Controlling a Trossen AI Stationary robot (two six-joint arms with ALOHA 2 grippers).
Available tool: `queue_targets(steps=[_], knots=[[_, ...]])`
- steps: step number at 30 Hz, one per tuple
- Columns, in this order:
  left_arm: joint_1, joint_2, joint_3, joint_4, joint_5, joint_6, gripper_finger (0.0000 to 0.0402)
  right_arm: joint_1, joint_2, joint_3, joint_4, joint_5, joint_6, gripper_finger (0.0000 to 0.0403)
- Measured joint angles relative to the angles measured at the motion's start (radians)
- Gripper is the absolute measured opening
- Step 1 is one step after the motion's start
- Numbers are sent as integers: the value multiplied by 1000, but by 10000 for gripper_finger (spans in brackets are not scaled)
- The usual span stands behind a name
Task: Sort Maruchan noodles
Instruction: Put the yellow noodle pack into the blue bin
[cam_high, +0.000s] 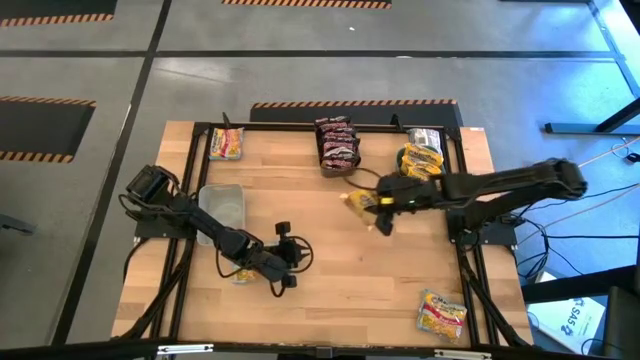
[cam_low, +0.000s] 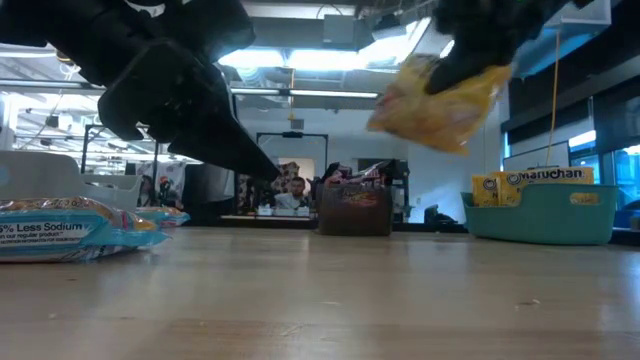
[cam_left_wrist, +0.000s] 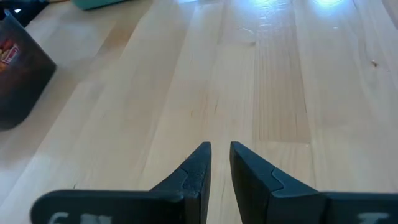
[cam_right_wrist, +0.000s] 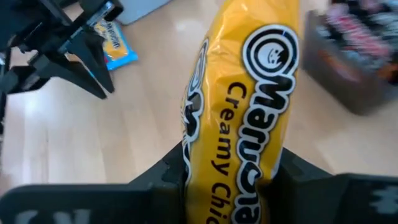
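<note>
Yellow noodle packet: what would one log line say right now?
right hand: shut on yellow packet, lifted off table | left hand: empty, waiting low
</note>
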Motion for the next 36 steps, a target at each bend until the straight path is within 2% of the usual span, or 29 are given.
queue_targets(steps=[8, 14, 24, 28, 36], knots=[[1, 0, 0, 20, -1, 0, 55, 0, -239, 0, -329, -23, -117, 115], [1, 1, 0, 28, -15, 1, 55, 0, -341, 0, -507, 54, -148, 114], [14, 1, 0, 32, -19, 0, 55, 0, -363, 2, -633, 54, -198, 114], [14, 1, 0, 34, -18, 0, 55, 0, -357, 11, -637, 10, -203, 113], [14, 1, 0, 34, -19, 0, 55, 0, -347, 104, -688, 63, -222, 113]])
